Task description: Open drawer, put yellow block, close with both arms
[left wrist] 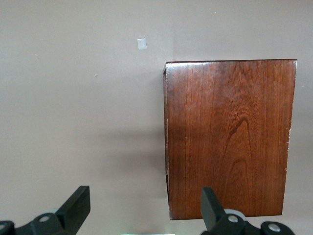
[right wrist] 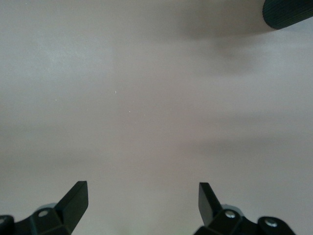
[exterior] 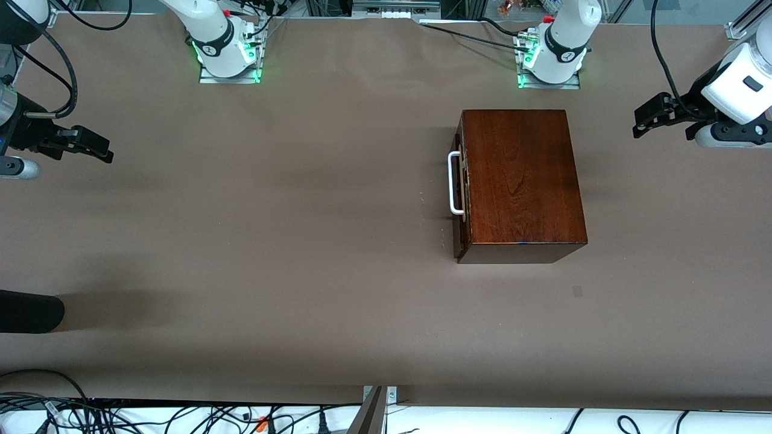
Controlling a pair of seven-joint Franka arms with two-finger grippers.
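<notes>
Front view shows us a dark wooden drawer box (exterior: pixel 518 181) on the table (exterior: pixel 271 241), toward the left arm's end, with its drawer pushed in and a white handle (exterior: pixel 455 184) on the face that looks toward the right arm's end. We see no yellow block in any view; it may sit inside the shut drawer or lie out of frame, so the scene fits either a drawer yet to be opened or one already closed on the block.

The left end effector (exterior: pixel 640 120) hangs over the table edge past the box, its fingers (left wrist: pixel 78 205) spread apart and holding nothing. The right end effector (exterior: pixel 99 150) waits over its own end of the table, well apart from the box, fingers (right wrist: pixel 76 198) likewise spread and holding nothing.

We judge the box stiff and fairly heavy, its varnished top smooth and likely slippery. The handle is the natural hold: a thin rigid bar standing off the drawer front, with room for fingers to close across it.
</notes>
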